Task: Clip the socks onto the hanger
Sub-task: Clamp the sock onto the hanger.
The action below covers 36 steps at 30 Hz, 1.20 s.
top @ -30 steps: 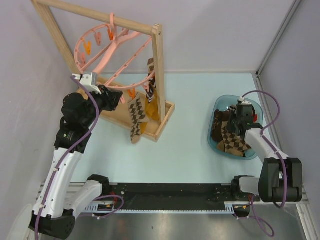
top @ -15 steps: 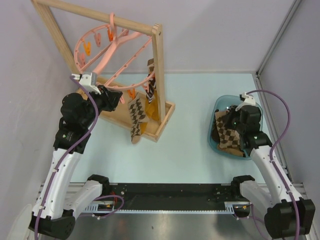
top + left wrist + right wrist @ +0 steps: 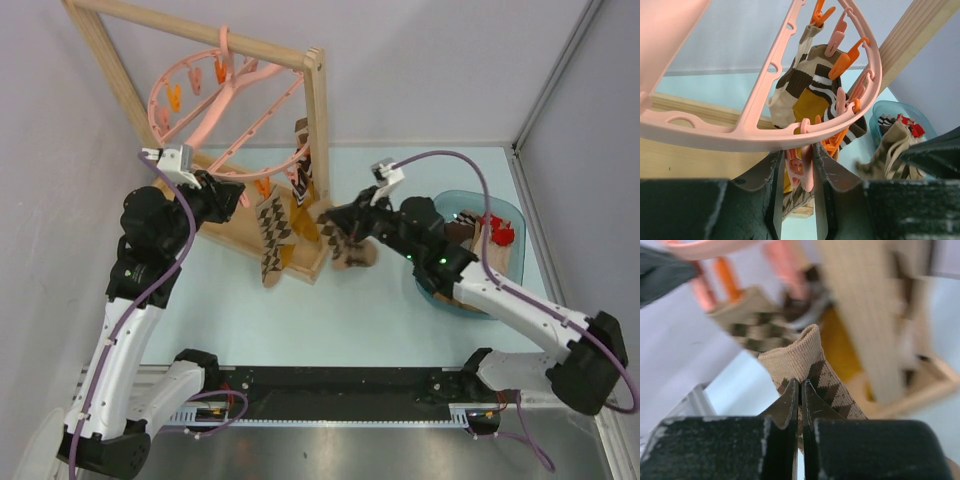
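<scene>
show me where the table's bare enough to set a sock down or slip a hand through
Widest bare table: between the wooden rack's base and the near rail. A smaller strip lies behind the right arm, between rack post and blue tub. Crowded: between rack and tub, where the right gripper holds an argyle sock, and under the hanger.

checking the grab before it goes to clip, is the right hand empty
No, the right hand is pinched shut on the cuff of a brown-and-cream argyle sock.
</scene>
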Tool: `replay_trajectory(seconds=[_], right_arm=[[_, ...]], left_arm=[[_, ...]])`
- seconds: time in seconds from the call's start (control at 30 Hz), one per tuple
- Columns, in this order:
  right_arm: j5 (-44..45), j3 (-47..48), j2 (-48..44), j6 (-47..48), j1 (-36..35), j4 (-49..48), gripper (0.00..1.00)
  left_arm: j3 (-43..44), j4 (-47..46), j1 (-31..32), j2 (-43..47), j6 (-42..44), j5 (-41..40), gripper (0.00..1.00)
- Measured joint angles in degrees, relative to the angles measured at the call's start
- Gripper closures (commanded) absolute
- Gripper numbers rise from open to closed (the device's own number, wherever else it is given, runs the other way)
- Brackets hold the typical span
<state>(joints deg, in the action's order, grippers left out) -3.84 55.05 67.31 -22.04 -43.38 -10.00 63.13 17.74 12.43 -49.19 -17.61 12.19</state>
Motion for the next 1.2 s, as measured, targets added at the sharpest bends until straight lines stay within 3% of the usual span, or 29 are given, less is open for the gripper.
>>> replay_trajectory(seconds=[0.23,0.43,0.7,1.2], right_arm=[[-2.0,8.2,13.0,0.3,-10.4,-11.0,1.0],[-3.3,13.2,21.6,0.7,-14.0,-15.8,1.0],[-4.1,15.3,26.6,0.6,-14.5,-18.4,1.0],[-4.1,15.6,27.3,-0.5,-12.3,-21.4,1.0]], left_arm=[[0.0,0.0,0.0,0.1,-0.4,0.0,1.0],[0.0,0.0,0.0,0.4,-0.4,0.0,1.0],[0.0,0.0,0.0,0.7,-0.4,0.1,1.0],[0.0,0.0,0.0,1.0,-0.5,0.6,1.0]])
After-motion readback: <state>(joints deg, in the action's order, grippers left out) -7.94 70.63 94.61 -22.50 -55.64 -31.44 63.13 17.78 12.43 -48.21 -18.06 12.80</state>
